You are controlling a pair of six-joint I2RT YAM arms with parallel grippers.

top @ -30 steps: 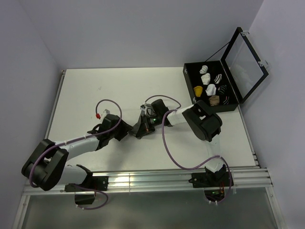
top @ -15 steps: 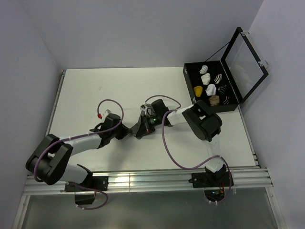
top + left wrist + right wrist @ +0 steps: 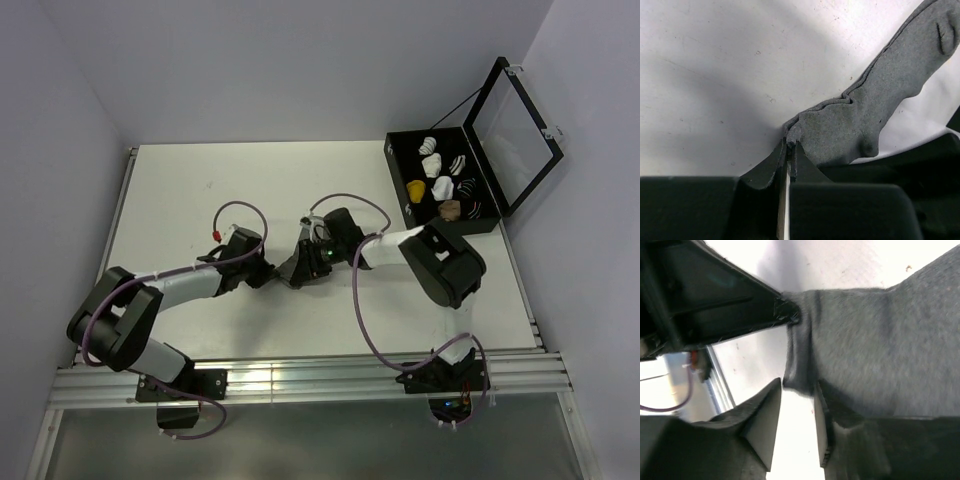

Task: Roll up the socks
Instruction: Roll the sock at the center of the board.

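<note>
A plain grey sock (image 3: 875, 110) lies flat on the white table, stretching away to the upper right in the left wrist view. My left gripper (image 3: 790, 146) is shut on the sock's near edge, pinching a small fold of fabric. In the right wrist view the same grey sock (image 3: 880, 355) fills the upper right. My right gripper (image 3: 797, 387) is open, with a rolled edge of the sock just at its fingertips and a bright gap between them. From above, both grippers (image 3: 272, 272) (image 3: 297, 268) meet at mid-table and hide most of the sock.
An open black case (image 3: 395, 175) stands at the back right with its lid up. It holds white, striped and tan sock bundles and a mustard-yellow bundle (image 3: 416, 189). A purple cable (image 3: 355, 300) loops across the table near the right arm.
My left gripper has lowered slightly to the sock and shut on its edge. My right gripper, shut before, has opened. Both arms have shifted slightly to the right.
</note>
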